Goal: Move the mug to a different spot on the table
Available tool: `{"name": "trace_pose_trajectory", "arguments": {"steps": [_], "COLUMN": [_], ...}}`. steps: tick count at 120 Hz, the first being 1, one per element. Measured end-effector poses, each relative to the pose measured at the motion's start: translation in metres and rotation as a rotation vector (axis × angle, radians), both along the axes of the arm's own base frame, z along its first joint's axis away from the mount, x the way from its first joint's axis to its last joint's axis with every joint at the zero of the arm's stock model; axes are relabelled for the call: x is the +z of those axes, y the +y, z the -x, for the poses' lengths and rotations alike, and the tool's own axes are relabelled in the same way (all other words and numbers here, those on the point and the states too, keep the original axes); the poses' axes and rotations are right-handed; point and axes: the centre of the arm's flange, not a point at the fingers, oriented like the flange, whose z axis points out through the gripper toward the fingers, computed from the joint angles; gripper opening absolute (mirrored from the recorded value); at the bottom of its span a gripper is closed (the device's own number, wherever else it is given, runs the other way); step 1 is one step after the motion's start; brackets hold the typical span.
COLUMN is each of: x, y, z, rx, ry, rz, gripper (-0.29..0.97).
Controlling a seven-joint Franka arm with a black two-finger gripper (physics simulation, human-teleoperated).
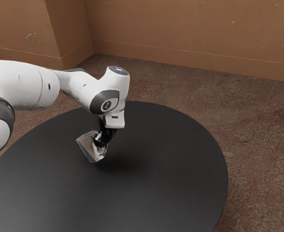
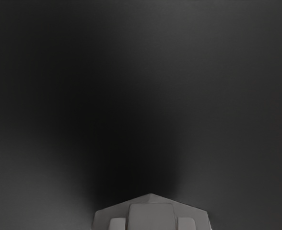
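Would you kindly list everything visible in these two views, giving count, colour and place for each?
mug: one, pale grey, tilted, held over the table's middle, slightly toward the exterior view's left; in the wrist view it sits just under the hand.
table: one, black, round, across the lower part of the exterior view.
floor: one, mottled brown, all around the table.
wall: one, tan, with a corner, at the back beyond the floor.
arm: one, white with grey joints, reaching in from the exterior view's left.
pincer: one, black, shut on the mug.
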Motion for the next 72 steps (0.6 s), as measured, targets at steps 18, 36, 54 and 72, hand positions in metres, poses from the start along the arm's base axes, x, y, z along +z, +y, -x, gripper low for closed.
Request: {"name": "trace_pose_trajectory", "arguments": {"steps": [18, 36, 54, 72], "x": [-0.009, -0.015, -0.022, -0.026], "y": [0.001, 0.000, -0.002, -0.007], "z": [-0.003, -0.005, -0.008, -0.011], "rx": [0.001, 0.004, 0.008, 0.005], "ry": [-0.009, -0.023, -0.043, -0.072], "rz": [0.001, 0.009, 0.023, 0.034], "gripper": [-0.07, -0.07, -0.08, -0.09]}}
